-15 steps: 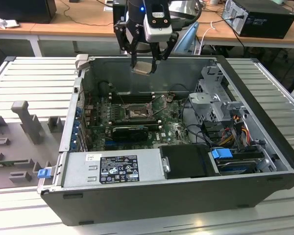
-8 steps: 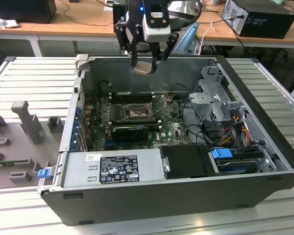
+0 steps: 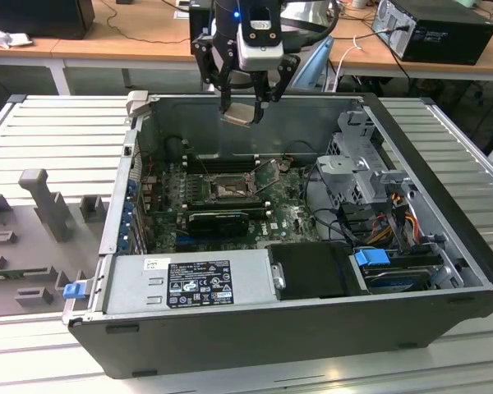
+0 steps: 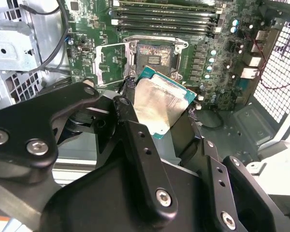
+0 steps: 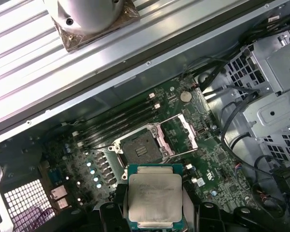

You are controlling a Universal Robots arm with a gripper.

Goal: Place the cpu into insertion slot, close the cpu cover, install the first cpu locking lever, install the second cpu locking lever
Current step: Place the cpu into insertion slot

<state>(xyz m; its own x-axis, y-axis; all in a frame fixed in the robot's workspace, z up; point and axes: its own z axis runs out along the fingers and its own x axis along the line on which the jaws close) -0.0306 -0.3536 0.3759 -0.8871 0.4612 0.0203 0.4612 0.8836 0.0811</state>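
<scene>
- Black jaws are sitting closest to the lens in both wrist views. I am seeing them clamped on the chip (image 4: 162, 104), gripping it by its opposite edges.
- I am holding the chip (image 5: 155, 195) with its dull silvery top turned toward the wrist cameras, and a thin green rim is showing around the metal.
- From the exterior view, the chip (image 3: 240, 113) is hanging tilted under the arm (image 3: 246, 41). It is sitting high over the inside of the computer case (image 3: 255, 336).
- Below it, the socket (image 5: 141, 147) is lying open on the green motherboard (image 5: 208, 159), and its pin field is showing. The chip is staying well apart from it and is not touching it.
- I am seeing the socket cover (image 5: 176, 135) swung up and standing just beside the socket, with the board showing through its square window.
- Long dark memory slots (image 5: 116, 123) are running just beside the socket on the side away from the chip.
- In the exterior view, the socket (image 3: 228, 190) is sitting near the middle of the case floor, with a black card (image 3: 218, 220) just in front of it.
- A grey power supply (image 3: 189, 279) is lying along the near wall, and a metal drive cage (image 3: 361, 156) is standing toward the exterior view's right.
- I am seeing the whole case resting on the ribbed grey bench (image 3: 57, 139).
</scene>
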